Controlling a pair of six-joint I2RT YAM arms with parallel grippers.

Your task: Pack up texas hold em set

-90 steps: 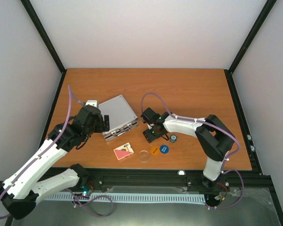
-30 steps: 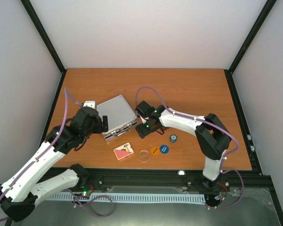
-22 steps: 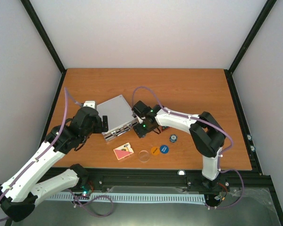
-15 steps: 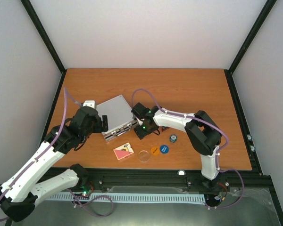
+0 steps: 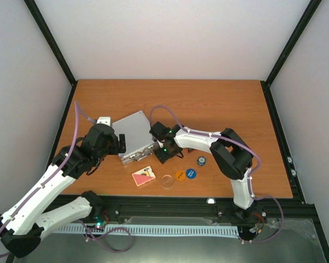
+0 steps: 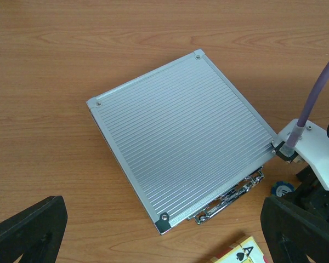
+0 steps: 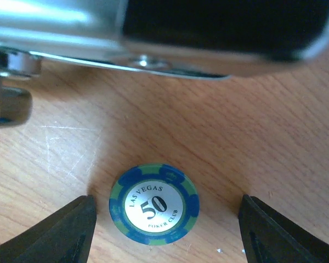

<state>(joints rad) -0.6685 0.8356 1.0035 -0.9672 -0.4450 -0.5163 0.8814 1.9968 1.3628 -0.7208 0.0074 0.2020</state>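
The silver case [image 5: 134,133] lies shut on the table, its latches [image 6: 230,194] facing the near side. My right gripper [image 5: 163,151] is low beside the case's near right corner. It is open, and a blue-green "50" chip [image 7: 153,204] lies flat between its fingers [image 7: 71,230] with a gap on each side. That chip [image 6: 281,189] also peeks out by the right arm in the left wrist view. My left gripper [image 6: 164,235] hangs open above the case's near left edge, holding nothing. Another chip [image 5: 200,161] lies further right.
Near the front edge lie the pink card deck [image 5: 143,176], a clear disc [image 5: 167,181], an orange disc [image 5: 179,175] and a blue disc [image 5: 191,173]. An ace-of-spades card face [image 6: 238,255] shows below the case. Black frame posts border the table.
My right gripper has slid left to the case's near right corner and its jaws have narrowed a little around the chip. The left arm has not moved.
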